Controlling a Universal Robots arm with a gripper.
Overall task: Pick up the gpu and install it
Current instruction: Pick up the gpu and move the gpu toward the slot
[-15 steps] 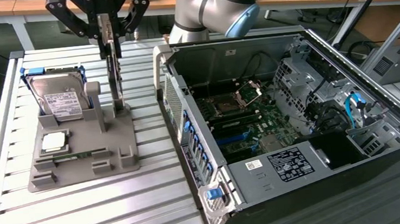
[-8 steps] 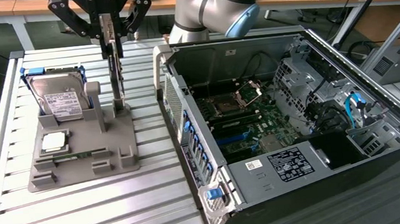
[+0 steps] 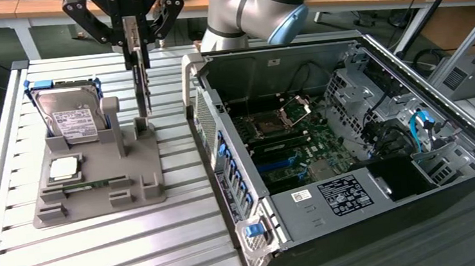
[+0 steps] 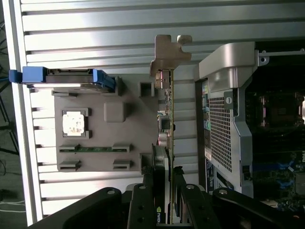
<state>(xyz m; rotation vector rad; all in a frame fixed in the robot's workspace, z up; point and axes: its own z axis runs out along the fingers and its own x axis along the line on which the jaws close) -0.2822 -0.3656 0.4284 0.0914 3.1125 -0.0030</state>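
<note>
The gpu (image 3: 141, 83) is a thin dark card standing on edge over the grey holder (image 3: 128, 155). My gripper (image 3: 135, 48) is shut on its upper end, one finger on each face. The card's lower edge is in the air, well clear of the holder's slot posts (image 3: 144, 125). In the wrist view the gpu (image 4: 169, 109) appears edge-on, running from its silver bracket (image 4: 167, 47) back to my gripper (image 4: 166, 168), whose black fingers (image 4: 148, 188) press on both sides of it.
The holder also carries a silver hard drive (image 3: 68, 115) with blue tabs, a processor chip (image 3: 64, 167) and a green memory stick (image 3: 95, 183). The open computer case (image 3: 216, 83) lies at the exterior view's right, motherboard (image 3: 290, 148) exposed. Slatted aluminium table (image 3: 102, 254) lies underneath.
</note>
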